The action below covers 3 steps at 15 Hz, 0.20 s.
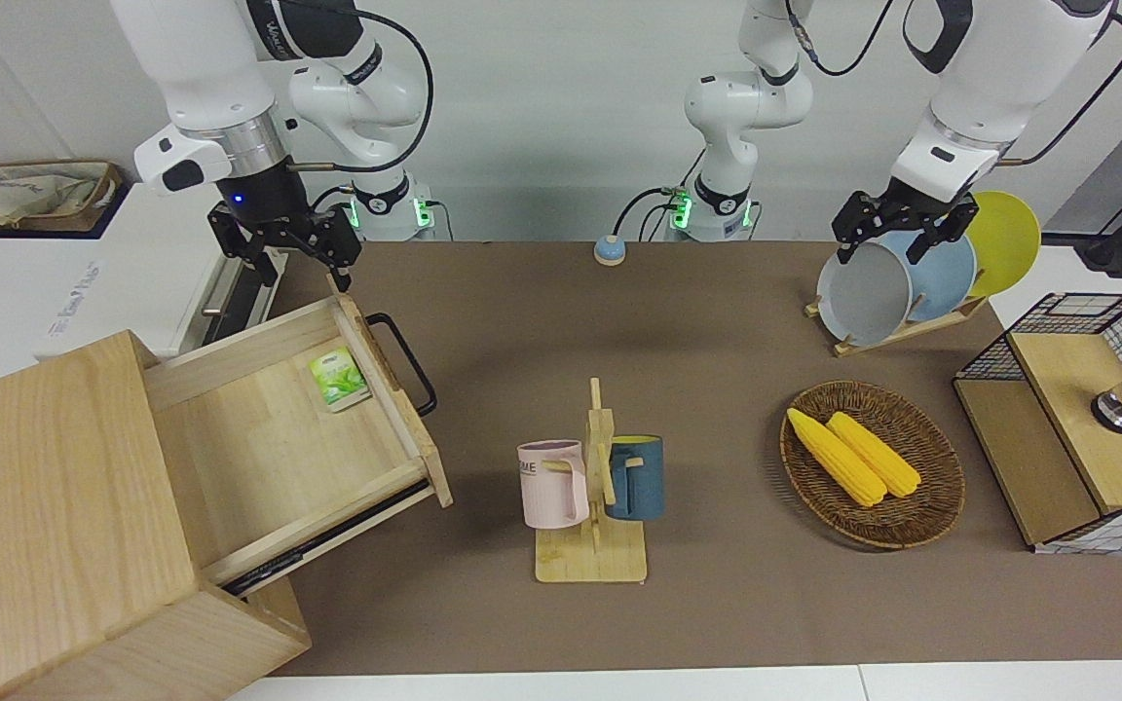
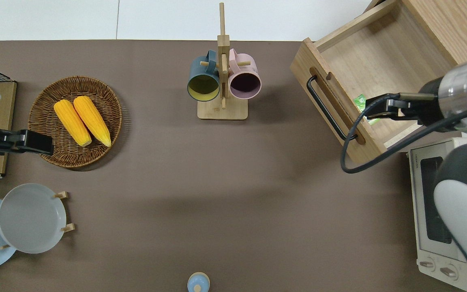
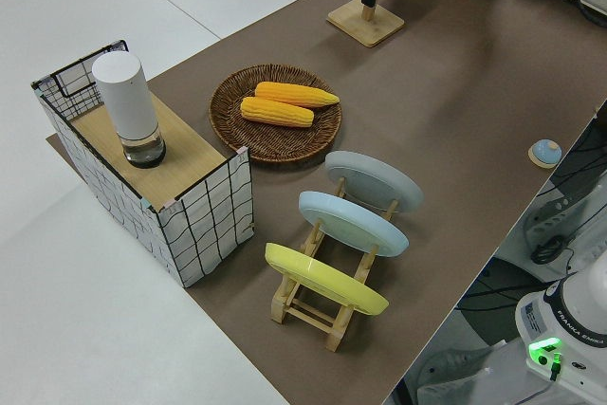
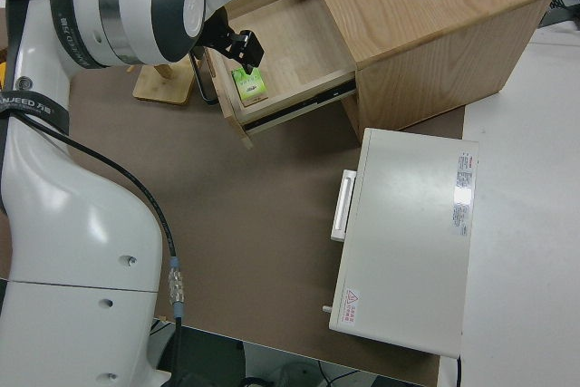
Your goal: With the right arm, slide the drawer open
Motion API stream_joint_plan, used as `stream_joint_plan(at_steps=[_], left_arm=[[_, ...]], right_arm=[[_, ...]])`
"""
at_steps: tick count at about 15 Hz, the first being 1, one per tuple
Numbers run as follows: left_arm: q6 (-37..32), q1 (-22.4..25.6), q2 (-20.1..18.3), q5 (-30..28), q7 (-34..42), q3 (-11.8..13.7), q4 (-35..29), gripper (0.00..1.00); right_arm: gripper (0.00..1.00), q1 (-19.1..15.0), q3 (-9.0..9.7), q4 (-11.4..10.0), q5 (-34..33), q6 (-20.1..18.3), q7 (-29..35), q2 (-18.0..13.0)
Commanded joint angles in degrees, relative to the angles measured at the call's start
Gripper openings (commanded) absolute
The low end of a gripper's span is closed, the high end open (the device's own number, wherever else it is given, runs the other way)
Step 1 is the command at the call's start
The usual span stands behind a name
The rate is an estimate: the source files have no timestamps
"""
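Right pincer over 1 open drawer

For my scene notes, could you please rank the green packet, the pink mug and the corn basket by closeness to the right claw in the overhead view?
From the right claw, up over the open drawer:
1. Green packet, in the drawer, just beside the claw.
2. Pink mug, on the mug stand mid-table.
3. Corn basket, toward the left arm's end.
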Motion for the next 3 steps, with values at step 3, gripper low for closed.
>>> stream_joint_plan(at_steps=[3], left_arm=[[-1.1, 0.2, 0.7, 1.0, 0.6, -0.4, 1.4, 0.99]], right_arm=[[0.985, -1.1, 0.81, -1.3, 0.8, 1.2, -1.4, -0.4]])
